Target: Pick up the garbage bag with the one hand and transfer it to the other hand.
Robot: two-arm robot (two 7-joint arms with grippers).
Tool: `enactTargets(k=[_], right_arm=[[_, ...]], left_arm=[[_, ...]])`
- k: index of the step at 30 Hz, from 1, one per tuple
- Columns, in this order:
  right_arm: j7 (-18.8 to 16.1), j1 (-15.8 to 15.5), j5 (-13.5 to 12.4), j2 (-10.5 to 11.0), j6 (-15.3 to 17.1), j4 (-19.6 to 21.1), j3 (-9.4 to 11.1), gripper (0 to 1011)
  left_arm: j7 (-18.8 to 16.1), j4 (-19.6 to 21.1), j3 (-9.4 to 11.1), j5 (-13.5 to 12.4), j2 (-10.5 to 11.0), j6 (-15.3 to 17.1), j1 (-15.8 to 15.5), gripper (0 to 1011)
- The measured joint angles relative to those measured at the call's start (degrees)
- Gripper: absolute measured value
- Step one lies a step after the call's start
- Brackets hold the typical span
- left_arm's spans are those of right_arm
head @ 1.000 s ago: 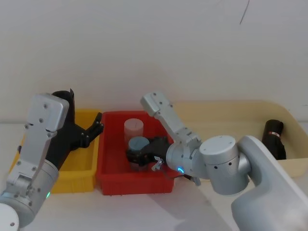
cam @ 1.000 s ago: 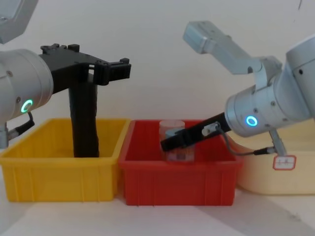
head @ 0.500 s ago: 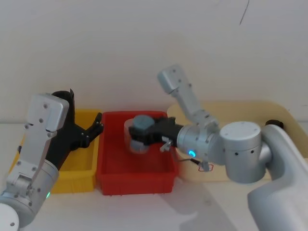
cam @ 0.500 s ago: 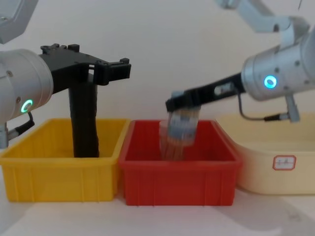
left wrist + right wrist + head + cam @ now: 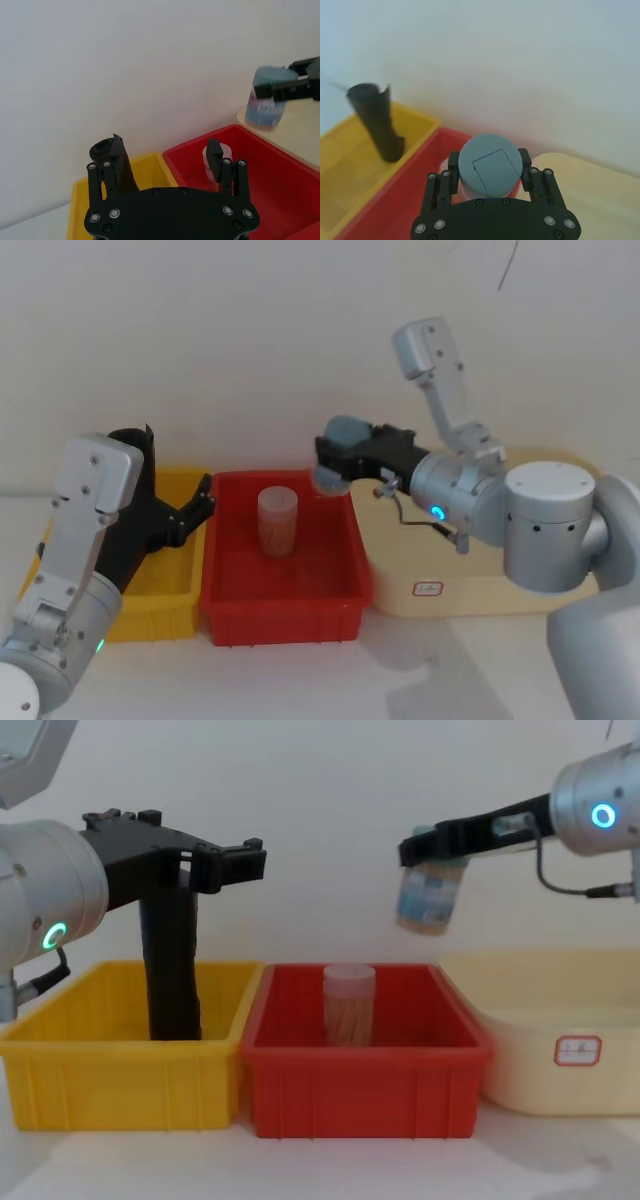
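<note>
The garbage bag (image 5: 374, 122) is a black roll with a hollow top, standing upright in the yellow bin (image 5: 170, 595). Its top (image 5: 130, 438) shows behind my left wrist, and it rises well above the bin wall (image 5: 172, 965). My left gripper (image 5: 240, 860) hangs open over that bin, its fingers (image 5: 223, 167) spread, with the bag (image 5: 111, 159) just behind one finger and not between them. My right gripper (image 5: 345, 455) is shut on a blue-lidded clear jar (image 5: 430, 900), held high in the air above the seam between the red bin and the beige tray.
The red bin (image 5: 340, 595) holds a pale-lidded jar (image 5: 278, 520) standing upright. A beige tray (image 5: 540, 1020) with a small label sits to the right of it. A white wall is close behind all three containers.
My right gripper has lifted the blue-lidded jar out of the red bin, up and rightward toward the beige tray. The left arm and the bag have not moved.
</note>
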State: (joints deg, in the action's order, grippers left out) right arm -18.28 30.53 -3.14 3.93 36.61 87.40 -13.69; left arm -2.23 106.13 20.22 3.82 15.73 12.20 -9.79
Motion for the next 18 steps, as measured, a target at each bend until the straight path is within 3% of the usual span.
enactTargets(k=[8, 18], right_arm=[[3.78, -0.17, 0.90, -0.05, -1.22, -0.32, 2.42, 670], [8.59, -2.01, 3.88, 1.13, -3.27, -0.96, 4.45, 670]], left_arm=[[0.00, 0.00, 0.00, 0.00, 0.00, 0.00, 0.00, 1000], [0.00, 0.00, 0.00, 0.00, 0.00, 0.00, 0.00, 1000]])
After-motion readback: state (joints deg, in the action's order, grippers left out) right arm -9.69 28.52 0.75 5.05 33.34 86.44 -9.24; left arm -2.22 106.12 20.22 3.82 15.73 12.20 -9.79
